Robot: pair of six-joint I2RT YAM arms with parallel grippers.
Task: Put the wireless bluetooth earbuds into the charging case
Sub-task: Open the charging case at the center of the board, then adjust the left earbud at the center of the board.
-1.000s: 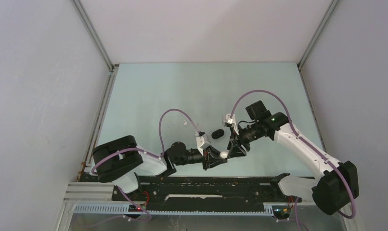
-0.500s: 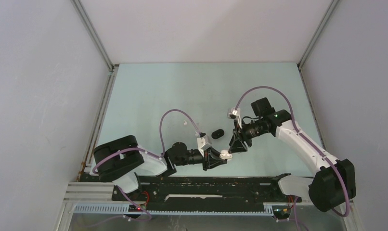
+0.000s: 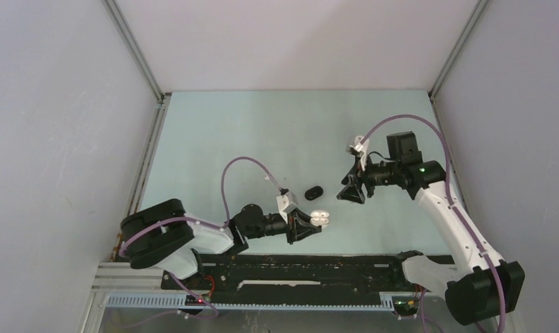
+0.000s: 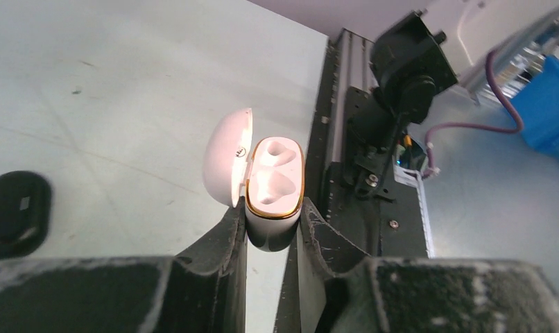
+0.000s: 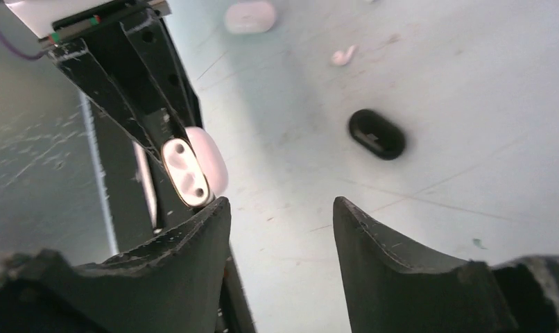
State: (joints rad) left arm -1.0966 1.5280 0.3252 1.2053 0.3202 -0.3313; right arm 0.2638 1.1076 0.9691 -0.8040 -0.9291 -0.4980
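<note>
My left gripper is shut on the base of a white charging case and holds it near the table's front edge. In the left wrist view the case is open, its lid swung left, and its two gold-rimmed wells look empty between my fingers. My right gripper is open and empty, apart from the case, up and to the right of it. The right wrist view shows its gripper wide apart and the open case at the left. One white earbud lies on the table, and it also shows in the right wrist view.
A closed black case lies on the table between the grippers; it also shows in the wrist views. A white rounded object lies farther off. The black rail runs along the front edge.
The right gripper has let go of the white case and drawn back up and to the right. The case lid now stands open. The left gripper has shifted slightly left with the case.
</note>
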